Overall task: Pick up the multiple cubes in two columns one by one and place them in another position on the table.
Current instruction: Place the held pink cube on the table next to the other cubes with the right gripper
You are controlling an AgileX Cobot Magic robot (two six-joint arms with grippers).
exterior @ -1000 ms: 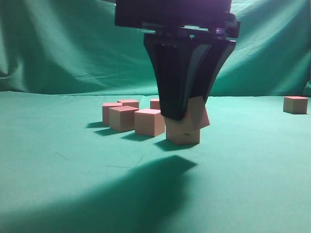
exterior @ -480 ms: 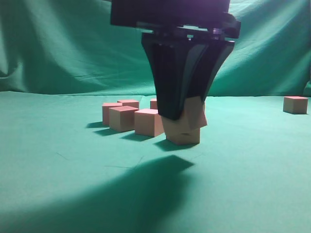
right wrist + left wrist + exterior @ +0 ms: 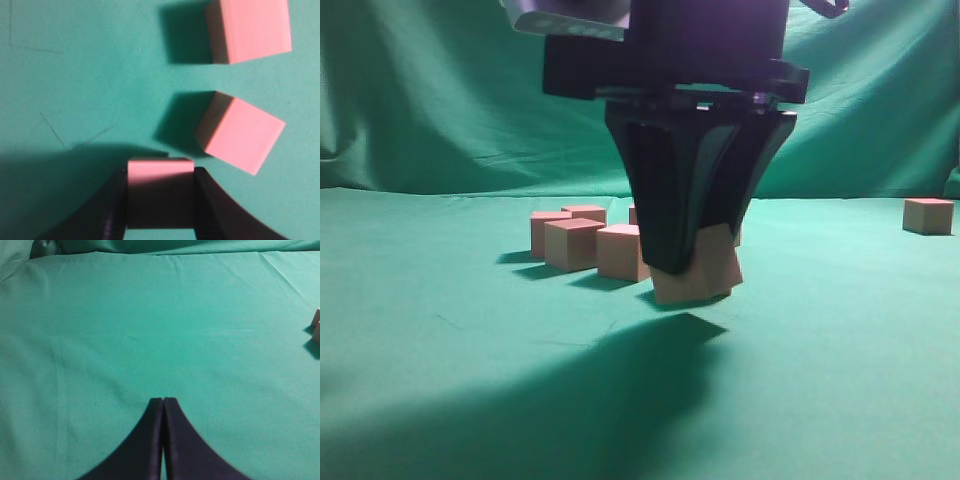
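Observation:
My right gripper (image 3: 692, 262) hangs large in the middle of the exterior view, shut on a pinkish-tan cube (image 3: 703, 275) that is tilted and sits low over the green table (image 3: 820, 360). In the right wrist view the held cube (image 3: 160, 175) sits between the two dark fingers (image 3: 114, 205). Two more cubes (image 3: 250, 30) (image 3: 242, 132) lie on the cloth just ahead and right. Several cubes (image 3: 572, 243) stand grouped behind my gripper to the left. My left gripper (image 3: 163, 400) is shut and empty above bare cloth.
One cube (image 3: 928, 215) stands alone at the far right near the draped green backdrop (image 3: 440, 100). Parts of two cubes (image 3: 316, 327) show at the right edge of the left wrist view. My gripper's shadow falls across the near cloth (image 3: 610, 400).
My right gripper has come down with the cube in it. The cube that showed below the held one is now hidden behind it.

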